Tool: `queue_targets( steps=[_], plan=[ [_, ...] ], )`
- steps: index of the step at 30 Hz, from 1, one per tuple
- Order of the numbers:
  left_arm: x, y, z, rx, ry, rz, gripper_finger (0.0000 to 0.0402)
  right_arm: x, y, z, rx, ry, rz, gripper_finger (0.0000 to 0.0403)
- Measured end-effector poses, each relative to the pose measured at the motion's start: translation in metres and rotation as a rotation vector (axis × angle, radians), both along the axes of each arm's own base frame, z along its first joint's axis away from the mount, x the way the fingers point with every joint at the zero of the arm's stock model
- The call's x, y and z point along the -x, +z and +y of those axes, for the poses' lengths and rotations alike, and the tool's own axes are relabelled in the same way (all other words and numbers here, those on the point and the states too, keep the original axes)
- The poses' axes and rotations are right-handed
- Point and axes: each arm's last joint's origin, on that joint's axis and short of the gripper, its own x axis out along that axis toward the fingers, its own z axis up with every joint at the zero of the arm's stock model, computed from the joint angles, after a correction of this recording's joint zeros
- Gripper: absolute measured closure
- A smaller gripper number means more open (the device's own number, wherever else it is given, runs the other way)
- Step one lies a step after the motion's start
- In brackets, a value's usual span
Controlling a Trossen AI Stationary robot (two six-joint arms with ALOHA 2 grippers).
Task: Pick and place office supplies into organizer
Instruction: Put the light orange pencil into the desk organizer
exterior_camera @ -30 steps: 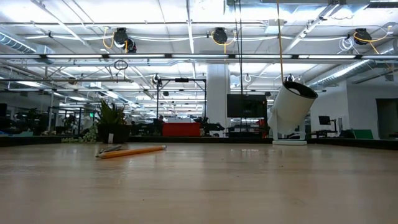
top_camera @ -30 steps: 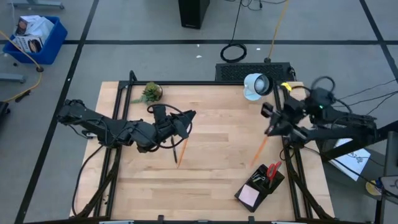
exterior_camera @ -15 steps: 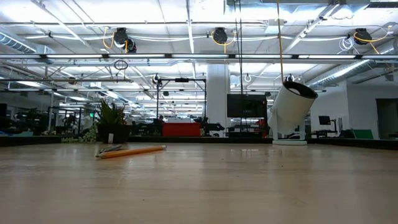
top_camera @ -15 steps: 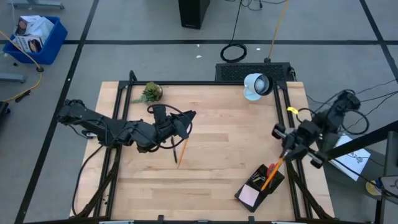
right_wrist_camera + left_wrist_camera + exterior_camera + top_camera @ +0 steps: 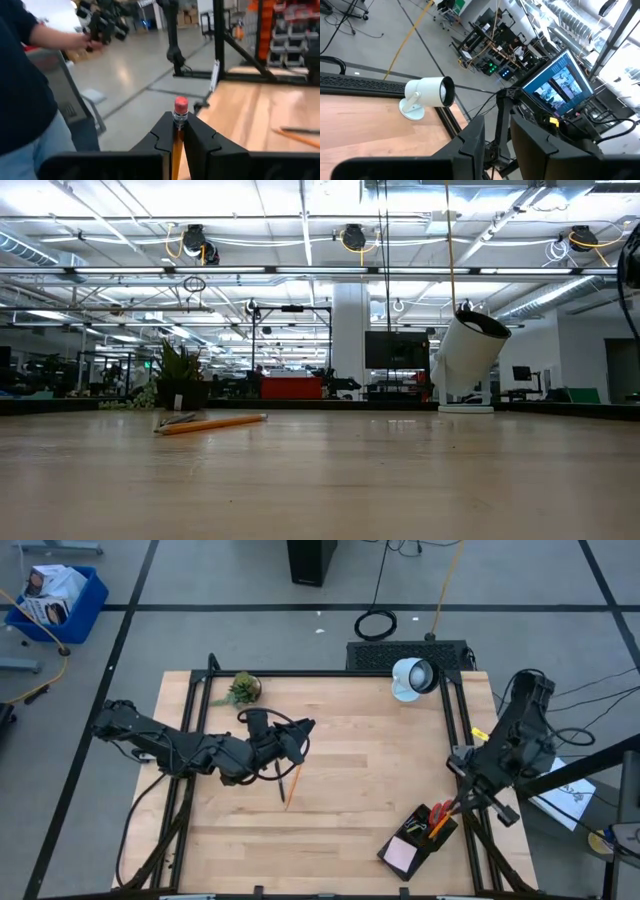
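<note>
table point(image 5: 350, 780) centre: open | obstacles: lamp point(image 5: 412, 677), plant point(image 5: 241, 689), left arm point(image 5: 190, 748) | organizer point(image 5: 418, 838): near edge

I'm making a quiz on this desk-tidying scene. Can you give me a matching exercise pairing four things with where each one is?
Things:
1. orange pencil with pink eraser
2. second orange pencil
3. pink square sticky-note pad
4. round white lamp

Places:
A. far table edge
B. in the black organizer tray
C. in the right gripper
D. bare tabletop beside the left gripper

Pairs: 1-C, 2-D, 3-B, 4-A
</note>
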Motion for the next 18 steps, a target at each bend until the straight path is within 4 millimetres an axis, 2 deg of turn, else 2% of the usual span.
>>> queue_targets(
  steps=[9, 13, 18],
  plan=[
    [0.000, 0.000, 0.000, -0.018, 0.001, 0.014, 0.0304, 0.008, -0.015, 0.003, 0.064, 0.006, 0.138, 0.0389],
    [-0.001, -0.001, 0.003, -0.020, 0.010, 0.019, 0.0304, 0.008, -0.028, 0.006, 0.149, -0.019, 0.226, 0.0389],
    [-0.002, -0.001, 0.006, -0.022, 0.020, 0.023, 0.0304, 0.004, -0.033, 0.014, 0.226, -0.044, 0.224, 0.0388]
  ],
)
